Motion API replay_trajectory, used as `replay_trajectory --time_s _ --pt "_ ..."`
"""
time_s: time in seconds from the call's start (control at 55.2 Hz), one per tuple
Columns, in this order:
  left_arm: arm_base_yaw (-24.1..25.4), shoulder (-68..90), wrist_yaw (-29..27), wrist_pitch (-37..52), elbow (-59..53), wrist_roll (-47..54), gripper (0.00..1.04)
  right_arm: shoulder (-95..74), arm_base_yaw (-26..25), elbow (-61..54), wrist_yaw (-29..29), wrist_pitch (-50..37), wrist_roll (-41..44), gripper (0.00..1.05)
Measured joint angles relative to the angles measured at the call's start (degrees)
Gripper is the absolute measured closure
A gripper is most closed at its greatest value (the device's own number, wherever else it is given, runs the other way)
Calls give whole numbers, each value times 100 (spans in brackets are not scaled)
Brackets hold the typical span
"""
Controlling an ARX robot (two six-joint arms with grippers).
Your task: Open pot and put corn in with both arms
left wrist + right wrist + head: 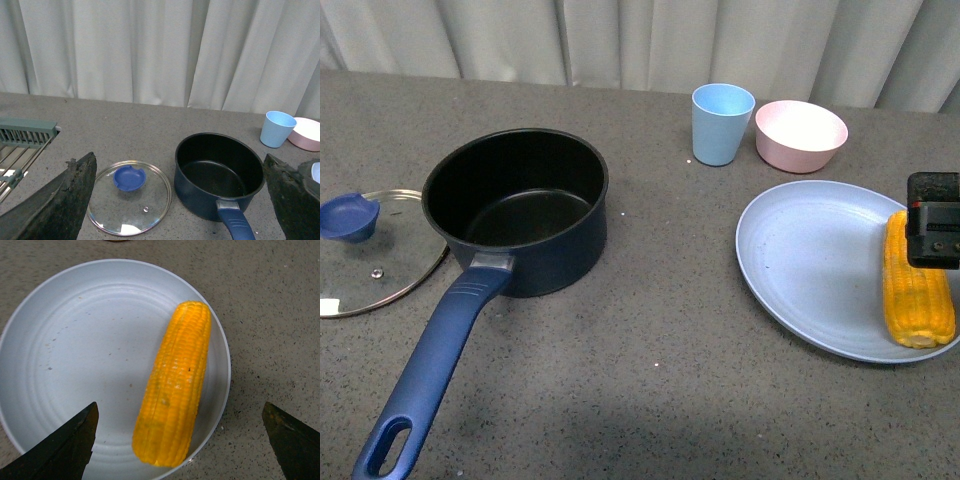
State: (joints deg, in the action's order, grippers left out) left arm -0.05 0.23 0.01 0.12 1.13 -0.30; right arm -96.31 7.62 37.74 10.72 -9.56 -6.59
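Note:
The navy pot [516, 210] [219, 176] stands uncovered on the table's left half, black inside, its long blue handle [428, 376] pointing toward me. Its glass lid [372, 250] [129, 196] with a blue knob lies flat just left of the pot. The yellow corn [914, 285] [175, 382] lies on a pale blue plate [820, 260] [75, 355] at the right. My right gripper [932, 222] [180, 440] hovers open above the corn, fingers wide on either side of it. My left gripper [180, 205] is open, looking at pot and lid from above; it does not show in the front view.
A light blue cup [722, 123] [276, 128] and a pink bowl [800, 135] [308, 133] stand at the back right. A green-grey wire rack [22, 142] sits off to the lid's far side. Grey curtains hang behind the table.

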Motion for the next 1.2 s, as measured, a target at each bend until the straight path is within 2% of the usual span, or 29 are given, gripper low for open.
replay_trajectory --time_s 0.217,0.544,0.852,0.978,1.105,1.196 --pt "0 0 0 0 0 0 6 -848 0 544 310 358 -564 9" --pt "0 0 0 0 0 2 6 -1711 81 944 223 503 -1235 10" --pt "0 0 0 0 0 2 6 -1834 105 1001 149 457 -1364 61" --pt "0 0 2 0 0 2 6 -1803 105 999 96 459 -1362 72" --pt "0 0 0 0 0 2 6 -1569 149 887 2 343 -1266 78" --pt "0 0 0 0 0 2 6 -1200 247 839 -501 459 -1274 81"
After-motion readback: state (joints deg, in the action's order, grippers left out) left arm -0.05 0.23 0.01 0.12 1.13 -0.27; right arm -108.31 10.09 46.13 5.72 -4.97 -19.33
